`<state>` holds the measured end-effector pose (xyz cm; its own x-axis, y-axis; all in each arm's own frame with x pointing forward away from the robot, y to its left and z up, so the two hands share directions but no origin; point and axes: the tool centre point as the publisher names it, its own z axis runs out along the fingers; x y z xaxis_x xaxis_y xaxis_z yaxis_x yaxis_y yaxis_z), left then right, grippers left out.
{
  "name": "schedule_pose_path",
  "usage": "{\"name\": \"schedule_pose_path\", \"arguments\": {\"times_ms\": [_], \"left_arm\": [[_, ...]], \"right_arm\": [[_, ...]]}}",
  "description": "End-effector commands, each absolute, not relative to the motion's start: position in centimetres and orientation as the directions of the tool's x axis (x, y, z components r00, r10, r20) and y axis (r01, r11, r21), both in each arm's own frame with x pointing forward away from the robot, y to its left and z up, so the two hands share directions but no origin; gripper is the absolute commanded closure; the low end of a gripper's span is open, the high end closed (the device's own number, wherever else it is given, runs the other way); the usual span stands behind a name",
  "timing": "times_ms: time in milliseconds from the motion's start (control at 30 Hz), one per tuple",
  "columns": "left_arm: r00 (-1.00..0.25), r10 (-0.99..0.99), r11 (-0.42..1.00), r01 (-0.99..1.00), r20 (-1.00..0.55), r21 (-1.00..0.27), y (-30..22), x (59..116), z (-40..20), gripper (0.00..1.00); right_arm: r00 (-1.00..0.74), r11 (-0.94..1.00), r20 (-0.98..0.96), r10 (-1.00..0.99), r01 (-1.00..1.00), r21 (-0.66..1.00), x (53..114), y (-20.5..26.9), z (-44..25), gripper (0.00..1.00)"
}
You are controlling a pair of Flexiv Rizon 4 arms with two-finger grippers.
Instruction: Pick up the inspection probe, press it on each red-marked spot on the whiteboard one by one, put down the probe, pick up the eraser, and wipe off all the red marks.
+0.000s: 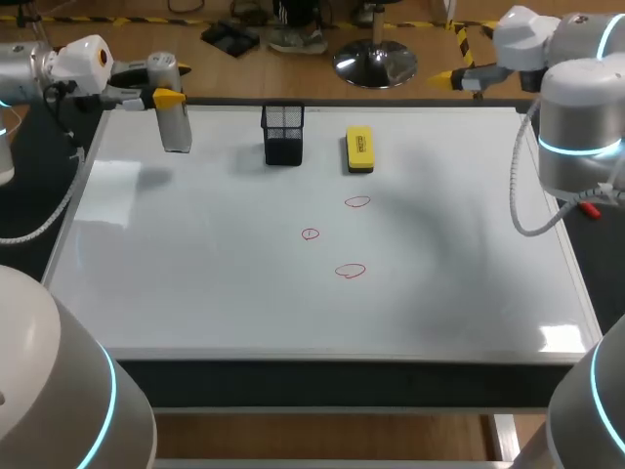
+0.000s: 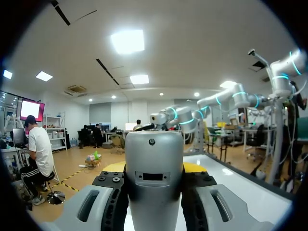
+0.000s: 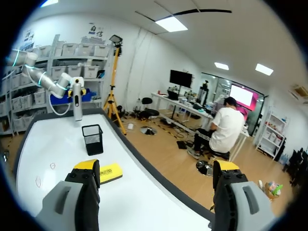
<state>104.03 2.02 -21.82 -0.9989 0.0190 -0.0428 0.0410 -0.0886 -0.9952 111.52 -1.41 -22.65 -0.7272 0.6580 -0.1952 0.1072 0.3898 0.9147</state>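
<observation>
Left hand [image 1: 164, 97] clamped on probe [image 1: 175, 125], upright at far-left corner of the surface [image 1: 195, 293]. Right hand [image 3: 155, 169] wide, nothing in it, far right. Eraser [image 1: 359, 149] lies just right of mesh cup [image 1: 283, 135]. Three red marks [image 1: 311, 234] mid-board.

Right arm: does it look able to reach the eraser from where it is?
Probably yes: the right gripper is open and empty, and nothing lies between it and the eraser; the mesh holder stands on the eraser's far side.

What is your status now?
Left pincer shut on probe, over whiteboard, far left. Right pincer open, empty. Three red marks mid-board; nothing blocks them.
</observation>
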Motion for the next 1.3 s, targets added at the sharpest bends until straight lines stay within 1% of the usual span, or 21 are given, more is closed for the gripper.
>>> {"name": "schedule_pose_path", "arguments": {"times_ms": [33, 167, 300, 333, 467, 500, 567, 633, 700, 733, 1300], "left_arm": [[-0.999, 0.021, -0.088, 0.041, -0.043, -0.995, 2.1, 104.1, -21.7, 1.00], [-0.999, 0.021, -0.088, 0.041, -0.043, -0.995, 2.1, 104.1, -21.7, 1.00], [-0.999, 0.021, -0.088, 0.041, -0.043, -0.995, 2.1, 104.1, -21.7, 1.00], [-0.999, 0.021, -0.088, 0.041, -0.043, -0.995, 2.1, 104.1, -21.7, 1.00], [-0.999, 0.021, -0.088, 0.041, -0.043, -0.995, 2.1, 104.1, -21.7, 1.00], [-0.999, 0.021, -0.088, 0.041, -0.043, -0.995, 2.1, 104.1, -21.7, 1.00], [-0.999, 0.021, -0.088, 0.041, -0.043, -0.995, 2.1, 104.1, -21.7, 1.00], [-0.999, 0.021, -0.088, 0.041, -0.043, -0.995, 2.1, 104.1, -21.7, 1.00], [-0.999, 0.021, -0.088, 0.041, -0.043, -0.995, 2.1, 104.1, -21.7, 1.00], [-0.999, 0.021, -0.088, 0.041, -0.043, -0.995, 2.1, 104.1, -21.7, 1.00], [-0.999, 0.021, -0.088, 0.041, -0.043, -0.995, 2.1, 104.1, -21.7, 1.00]], "right_arm": [[-0.994, 0.746, 0.018, 0.107, 0.093, 0.660, 113.8, 0.5, -23.2, 0.00], [-0.985, 0.877, 0.151, -0.082, 0.001, 0.481, 113.4, 2.1, -24.2, 0.00], [-0.950, 0.954, 0.262, -0.172, -0.095, 0.283, 113.3, 2.5, -25.1, 0.00], [-0.933, 0.969, 0.302, -0.194, -0.134, 0.209, 113.2, 2.6, -25.3, 0.00], [-0.890, 0.965, 0.376, -0.258, -0.259, 0.049, 113.5, 2.8, -26.0, 0.00], [-0.881, 0.960, 0.388, -0.270, -0.278, 0.038, 113.6, 2.8, -26.1, 0.00], [-0.859, 0.943, 0.424, -0.287, -0.332, -0.036, 113.7, 2.7, -26.4, 0.00], [-0.837, 0.940, 0.467, -0.283, -0.338, -0.036, 113.8, 2.8, -26.4, 0.00], [-0.869, 0.955, 0.442, -0.221, -0.285, -0.084, 114.0, 2.5, -26.0, 0.00], [-0.891, 0.960, 0.397, -0.221, -0.271, -0.074, 114.4, 2.4, -25.4, 0.00], [-0.891, 0.960, 0.397, -0.221, -0.271, -0.074, 114.4, 2.4, -25.4, 0.00]]}}
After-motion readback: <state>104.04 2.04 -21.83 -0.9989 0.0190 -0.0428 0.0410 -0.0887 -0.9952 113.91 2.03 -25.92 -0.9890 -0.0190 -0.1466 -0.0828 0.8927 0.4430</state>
